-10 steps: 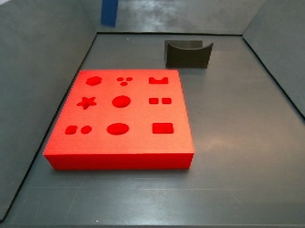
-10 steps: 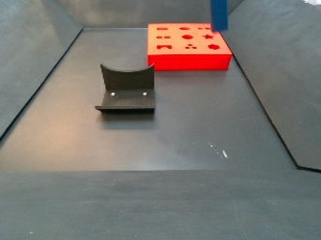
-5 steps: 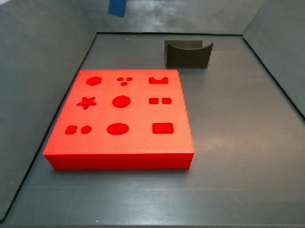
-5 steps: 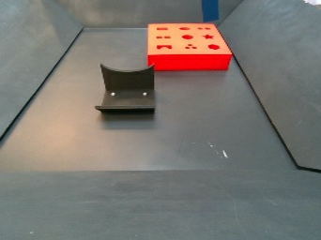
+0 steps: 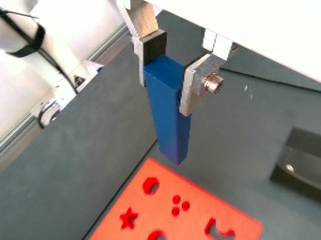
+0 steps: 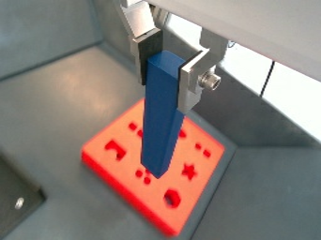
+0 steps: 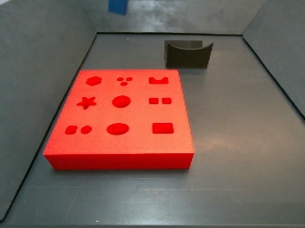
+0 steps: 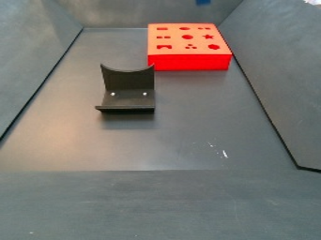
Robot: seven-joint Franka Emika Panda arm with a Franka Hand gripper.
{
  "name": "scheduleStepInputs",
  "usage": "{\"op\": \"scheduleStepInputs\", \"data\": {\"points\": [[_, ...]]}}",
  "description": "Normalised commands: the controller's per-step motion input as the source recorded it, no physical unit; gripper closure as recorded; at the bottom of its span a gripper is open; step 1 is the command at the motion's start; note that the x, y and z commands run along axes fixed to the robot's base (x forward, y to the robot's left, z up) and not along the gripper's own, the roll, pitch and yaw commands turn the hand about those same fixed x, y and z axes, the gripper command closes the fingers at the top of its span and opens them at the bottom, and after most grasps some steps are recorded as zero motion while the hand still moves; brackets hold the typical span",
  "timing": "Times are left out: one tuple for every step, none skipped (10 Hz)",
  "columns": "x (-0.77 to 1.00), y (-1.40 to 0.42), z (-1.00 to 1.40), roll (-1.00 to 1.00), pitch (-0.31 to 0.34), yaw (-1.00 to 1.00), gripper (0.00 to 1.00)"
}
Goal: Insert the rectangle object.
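In both wrist views my gripper (image 5: 172,70) (image 6: 172,66) is shut on the upper end of the rectangle object (image 5: 167,112) (image 6: 160,117), a slim blue bar that hangs straight down between the silver fingers. The bar is held high above the red board (image 5: 175,211) (image 6: 126,155), well clear of its shaped holes. In a side view only the bar's lower tip (image 7: 117,5) shows at the upper edge, beyond the far end of the red board (image 7: 119,116). Another side view shows the red board (image 8: 189,47) and a small tip of the bar at the upper edge; the gripper is out of frame there.
The dark fixture (image 7: 188,53) (image 8: 126,89) stands on the grey floor apart from the board; a corner of it shows in the wrist views (image 5: 301,164) (image 6: 15,192). Sloping grey walls enclose the floor.
The blue bar has risen with the gripper: it reached lower into both side views before, and now only its tip shows in each.
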Motion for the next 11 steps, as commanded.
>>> {"op": "scheduleStepInputs", "data": {"points": [[0.45, -0.54, 1.00, -0.20, 0.179, -0.02, 1.00], [0.43, -0.57, 1.00, -0.13, 0.180, -0.05, 1.00], [0.43, -0.63, 1.00, -0.02, 0.106, -0.05, 1.00], [0.42, -0.67, 0.68, 0.50, -0.121, 0.00, 1.00], [0.31, -0.57, 0.51, 0.50, -0.057, 0.00, 1.00], [0.23, -0.52, 0.42, 0.50, -0.014, 0.00, 1.00], [0.17, -0.51, 0.37, 0.50, 0.000, 0.00, 1.00], [0.15, -0.50, 0.34, 0.50, 0.000, 0.00, 1.00], [0.13, -0.46, 0.24, 0.50, 0.000, 0.00, 1.00], [0.12, -0.35, 0.07, 0.50, 0.000, 0.00, 1.00], [0.13, -0.33, 0.05, 0.50, 0.000, 0.00, 1.00]]}}
